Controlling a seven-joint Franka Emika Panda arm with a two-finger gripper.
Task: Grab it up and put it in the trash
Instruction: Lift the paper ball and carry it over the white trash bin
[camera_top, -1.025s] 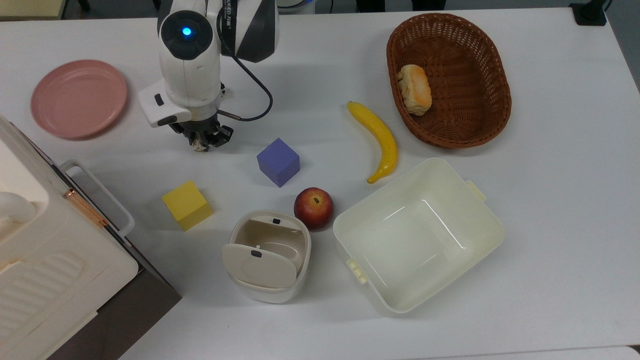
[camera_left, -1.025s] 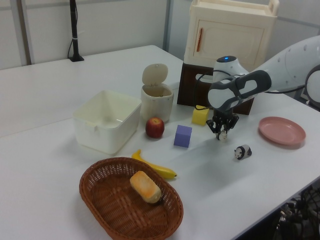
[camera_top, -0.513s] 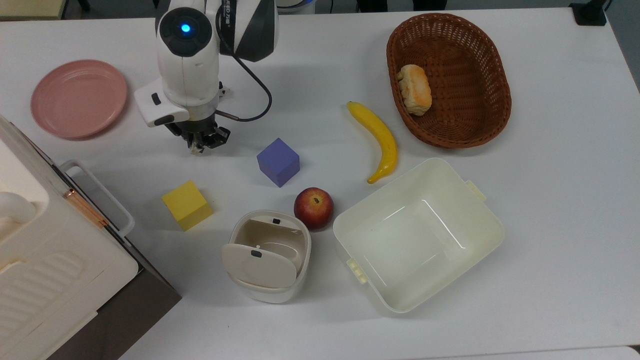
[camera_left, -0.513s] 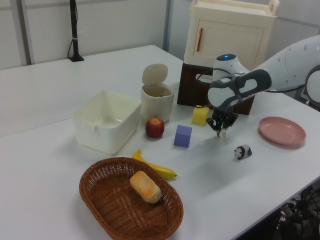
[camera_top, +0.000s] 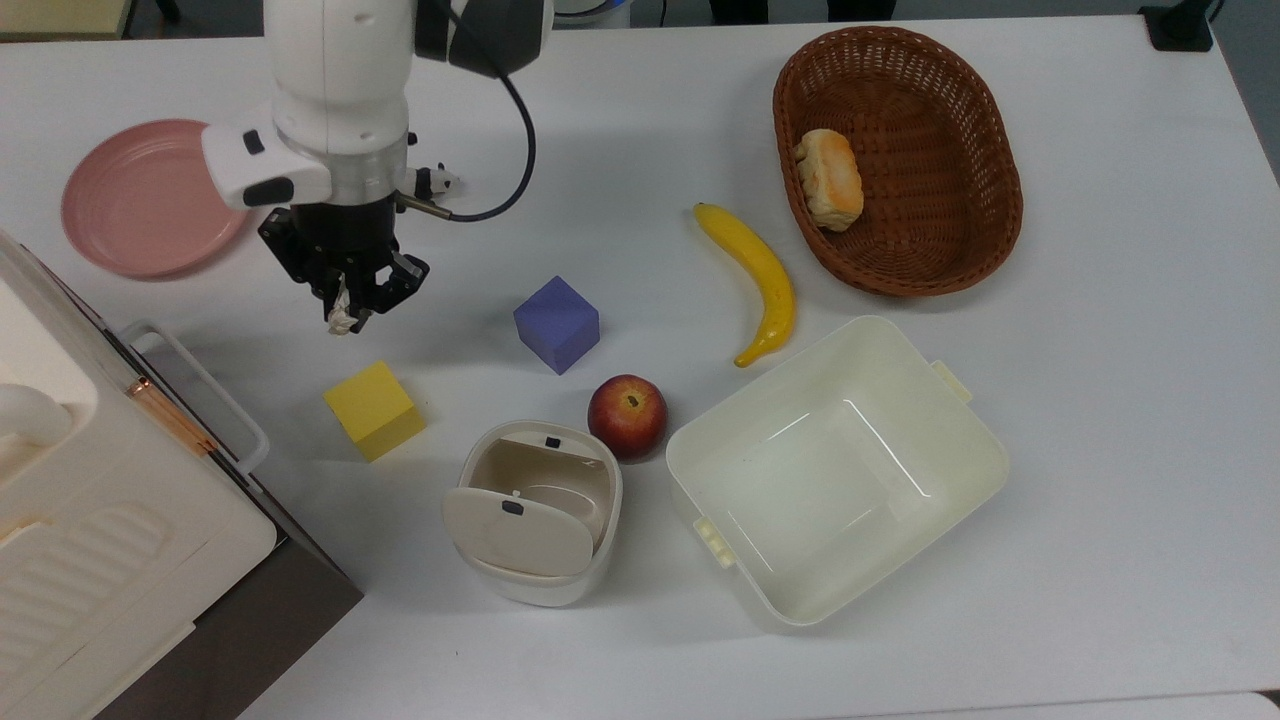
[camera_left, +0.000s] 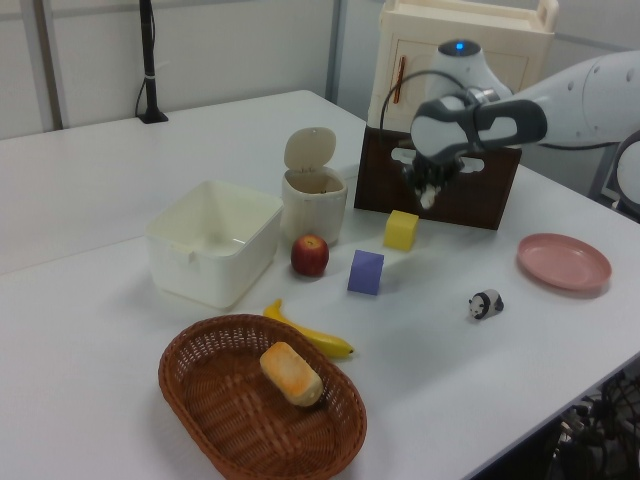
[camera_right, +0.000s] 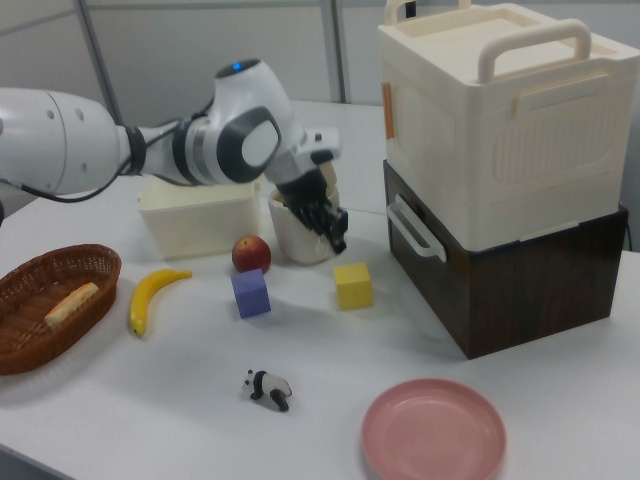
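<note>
Now that the white Franka arm (camera_top: 340, 90) has risen well off the white surface (camera_top: 1100, 400), its black two-finger hand (camera_top: 345, 300) sits much higher than it did a second ago, when it hung just above the tabletop beside the purple cube (camera_top: 557, 323). In the left view it has climbed from the level of the yellow cube (camera_left: 401, 229) to a point in front of the dark wooden box (camera_left: 470, 195) under the cream cabinet. The fingers are clamped on the small crumpled ball of white paper (camera_top: 342, 318), a pale wad poking out below the tips in the top view, clear of the surface.

So the grab looks done and the lift is under way; what remains is the carry. The small round cream-white bin with its swing flap lid (camera_top: 535, 510) stands well apart, past the yellow cube in the top view, close to the red apple (camera_top: 627, 416). Its flap is tilted up and the mouth shows open. The little black-and-white panda figurine (camera_left: 486, 303) lies untouched near the pink plate (camera_left: 563, 261).
</note>
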